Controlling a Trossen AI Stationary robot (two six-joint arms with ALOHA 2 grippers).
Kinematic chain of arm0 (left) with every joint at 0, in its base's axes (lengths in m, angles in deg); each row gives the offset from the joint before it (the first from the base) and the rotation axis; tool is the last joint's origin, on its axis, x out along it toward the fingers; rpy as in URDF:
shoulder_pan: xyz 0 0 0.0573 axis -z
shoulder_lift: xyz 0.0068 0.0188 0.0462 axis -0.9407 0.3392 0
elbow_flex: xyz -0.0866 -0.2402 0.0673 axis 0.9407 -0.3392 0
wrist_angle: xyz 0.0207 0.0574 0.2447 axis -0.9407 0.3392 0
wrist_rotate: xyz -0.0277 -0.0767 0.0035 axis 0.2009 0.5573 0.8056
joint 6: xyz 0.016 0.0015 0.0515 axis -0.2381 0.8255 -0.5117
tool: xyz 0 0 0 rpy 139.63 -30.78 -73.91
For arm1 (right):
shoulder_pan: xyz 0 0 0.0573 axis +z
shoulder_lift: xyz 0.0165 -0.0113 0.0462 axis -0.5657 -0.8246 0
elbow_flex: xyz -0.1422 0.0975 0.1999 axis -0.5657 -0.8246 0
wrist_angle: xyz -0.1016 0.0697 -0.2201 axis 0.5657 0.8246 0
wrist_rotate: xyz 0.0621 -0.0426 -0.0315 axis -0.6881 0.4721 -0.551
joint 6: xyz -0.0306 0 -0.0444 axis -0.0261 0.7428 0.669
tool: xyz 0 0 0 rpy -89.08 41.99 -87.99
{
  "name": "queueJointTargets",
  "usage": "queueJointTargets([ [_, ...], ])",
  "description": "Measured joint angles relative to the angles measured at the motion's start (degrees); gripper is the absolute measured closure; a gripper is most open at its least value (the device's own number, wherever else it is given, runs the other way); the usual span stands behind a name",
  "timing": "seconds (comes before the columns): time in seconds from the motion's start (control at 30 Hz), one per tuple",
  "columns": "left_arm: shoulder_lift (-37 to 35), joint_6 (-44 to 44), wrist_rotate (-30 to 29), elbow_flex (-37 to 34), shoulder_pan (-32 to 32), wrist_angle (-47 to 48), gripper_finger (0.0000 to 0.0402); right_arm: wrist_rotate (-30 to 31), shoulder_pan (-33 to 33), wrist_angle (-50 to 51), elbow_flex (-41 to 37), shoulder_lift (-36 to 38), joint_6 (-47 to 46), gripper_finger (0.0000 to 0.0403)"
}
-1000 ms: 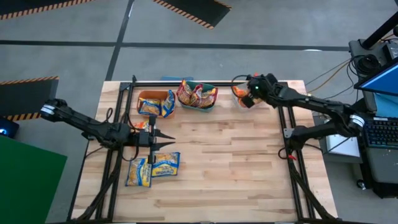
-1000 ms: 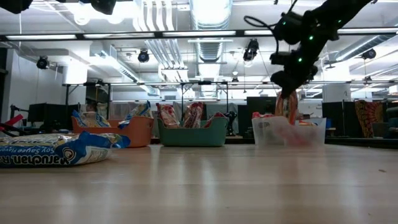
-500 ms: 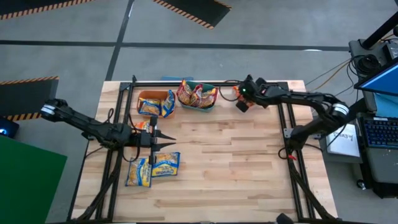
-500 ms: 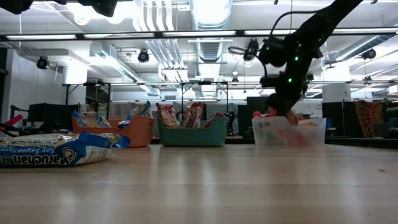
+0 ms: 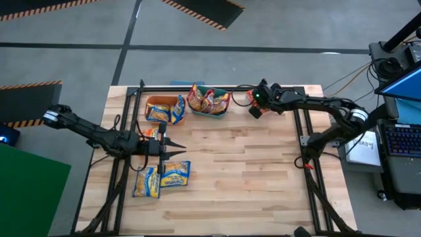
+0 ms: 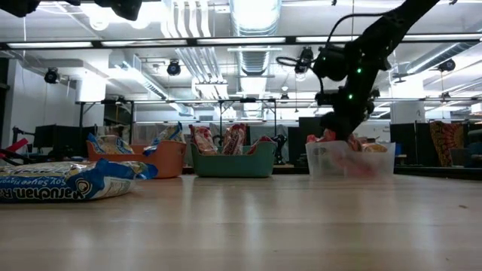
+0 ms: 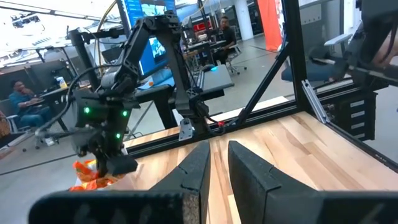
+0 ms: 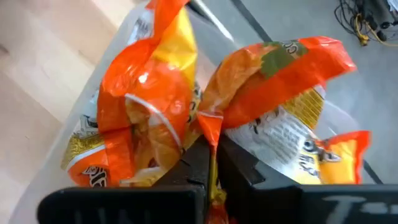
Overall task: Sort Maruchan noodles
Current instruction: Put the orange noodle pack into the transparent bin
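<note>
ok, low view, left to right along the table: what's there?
Blue-and-yellow noodle packet lying up front → orange bin → green bin → clear bin, with the right tool shut on an orange packet in it.

The bench (image 5: 250,171) is a light wooden top with a black frame along its sides. At its far edge three bins stand in a row: an orange bin (image 5: 158,102) near the far-left corner, a green bin (image 5: 217,112) at the middle, a clear bin (image 6: 350,159) towards the far-right corner. Two blue-and-yellow packets (image 5: 162,178) lie flat near the left edge.
</note>
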Motion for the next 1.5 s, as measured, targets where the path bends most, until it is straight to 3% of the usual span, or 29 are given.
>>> queueJointTargets([
  [0.3,0.0,0.1,0.0,0.0,0.0,0.3,0.0361,0.3,-0.2,4.4,0.0,6.7,-3.6,0.0332],
  [0.47,0.0,0.1,0.0,0.0,0.0,0.3,0.0361,6.7,-0.5,2.2,0.0,8.8,-4.8,0.0316],
  [0.63,0.0,0.1,0.0,0.0,0.0,0.5,0.0361,6.1,-3.3,-1.0,0.0,8.0,-4.7,0.034],
  [0.83,0.0,0.2,0.0,0.0,0.0,0.8,0.0361,4.5,-6.4,-5.6,-0.1,0.6,-4.4,0.0389],
  [0.93,0.0,0.3,0.0,0.0,0.0,0.8,0.0361,1.8,-6.6,-8.6,-0.1,-4.0,-4.2,0.0393],
  [1.13,0.0,0.3,0.0,0.0,0.0,0.7,0.0361,3.6,-6.8,-10.7,0.1,-10.4,-4.8,0.0394],
  [1.3,0.0,0.3,0.0,0.0,0.0,0.9,0.0361,3.4,-6.9,-10.8,0.0,-10.3,-5.3,0.0394],
  [1.5,0.0,0.4,0.0,0.0,0.0,1.1,0.0361,3.0,-7.0,-8.8,-0.4,-5.0,-4.7,0.0394],
])
